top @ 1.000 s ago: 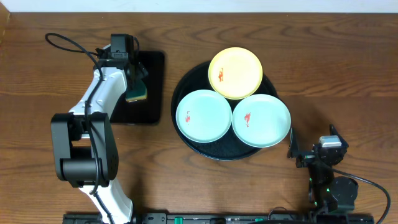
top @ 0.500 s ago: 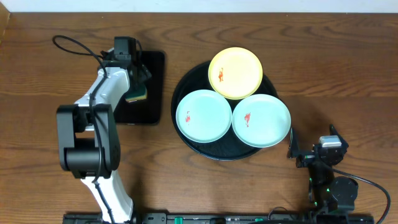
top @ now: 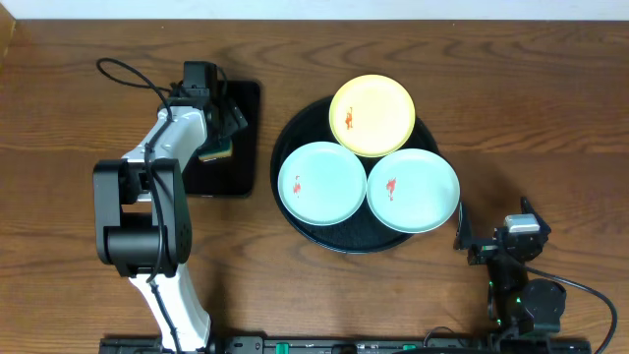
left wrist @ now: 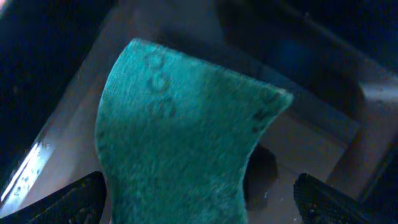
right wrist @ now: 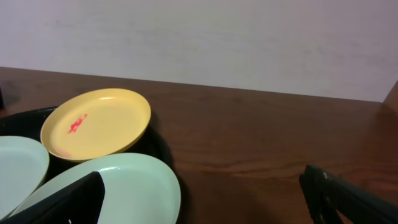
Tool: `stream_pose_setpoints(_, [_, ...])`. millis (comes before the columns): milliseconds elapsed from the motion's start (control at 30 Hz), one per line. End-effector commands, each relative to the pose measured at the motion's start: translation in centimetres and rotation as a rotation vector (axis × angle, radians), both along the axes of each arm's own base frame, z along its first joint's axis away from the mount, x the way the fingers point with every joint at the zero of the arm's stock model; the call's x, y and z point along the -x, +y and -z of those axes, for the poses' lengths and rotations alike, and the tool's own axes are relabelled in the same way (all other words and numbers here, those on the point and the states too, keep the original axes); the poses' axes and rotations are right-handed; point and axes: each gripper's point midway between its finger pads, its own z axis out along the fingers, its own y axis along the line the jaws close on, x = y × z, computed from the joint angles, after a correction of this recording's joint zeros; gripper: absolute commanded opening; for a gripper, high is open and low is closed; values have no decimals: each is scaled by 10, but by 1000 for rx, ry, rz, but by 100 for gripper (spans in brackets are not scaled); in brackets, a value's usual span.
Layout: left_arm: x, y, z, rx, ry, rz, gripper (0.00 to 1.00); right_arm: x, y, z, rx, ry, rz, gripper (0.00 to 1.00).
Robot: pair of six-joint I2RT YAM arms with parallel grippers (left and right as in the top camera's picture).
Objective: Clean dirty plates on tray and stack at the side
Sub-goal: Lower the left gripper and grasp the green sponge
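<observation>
At left, we are hovering our left gripper (top: 221, 123) over the green sponge (top: 217, 150) on the small rectangular tray (top: 241, 169), fingers spread on either side and pinching nothing. At centre, a mint plate (top: 321, 183), a yellow plate (top: 371, 115) and a second mint plate (top: 413, 189), each smeared red, are sitting on the round black tray (top: 300, 118). At right, our right gripper (top: 467, 239) is resting, spread and empty. We are judging this the sponge pickup; next comes closing squarely on it.

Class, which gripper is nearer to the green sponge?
Left. The left gripper hangs open right over the sponge; the right gripper sits across the table, beyond the tray.
</observation>
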Motion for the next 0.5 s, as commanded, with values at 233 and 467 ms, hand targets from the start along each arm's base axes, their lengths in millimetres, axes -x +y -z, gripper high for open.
stream_pose_setpoints(233, [5,5,32,-43,63,61,95,0,-2,1,10,4,7,99])
stream_pose_setpoints(467, [1,10,26,-73,44,49,64,0,-2,1,10,4,7,99])
